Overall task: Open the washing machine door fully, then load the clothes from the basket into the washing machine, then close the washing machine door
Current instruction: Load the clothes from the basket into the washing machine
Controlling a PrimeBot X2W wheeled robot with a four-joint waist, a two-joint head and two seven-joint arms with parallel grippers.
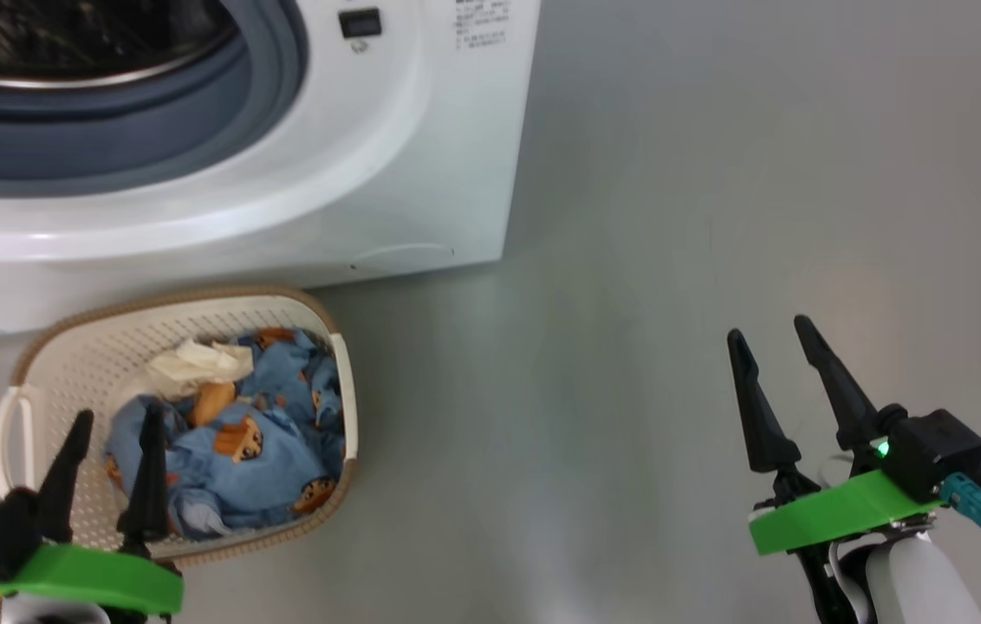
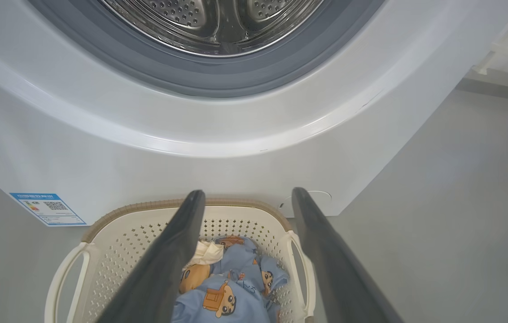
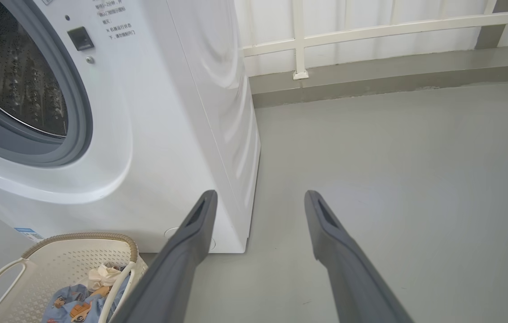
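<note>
- Grey floor point(image 1: 716, 217) across the right half of the head view.
- White washing machine point(image 1: 421, 173) at upper left, cropped by the top and left edges; grey gasket point(image 2: 236, 85) and steel drum point(image 2: 213, 22) exposed in the mouth.
- Cream perforated basket point(image 1: 66, 364) with a brown rim on the floor just in front of the machine, near end hidden behind the left arm.
- Blue printed clothes point(image 1: 256, 451) heaped inside, cream cloth point(image 1: 196, 364) on top toward the machine.
- Left gripper point(image 1: 119, 412) over the basket, fingers spread apart, holding nothing.
- Right gripper point(image 1: 768, 328) over floor well to the right, fingers likewise apart, empty.
- Blue label sticker point(image 2: 47, 208) low on the front, QR code visible, print too small to read.
- Small black print point(image 3: 112, 20) beside the mouth, blurred and unreadable.
</note>
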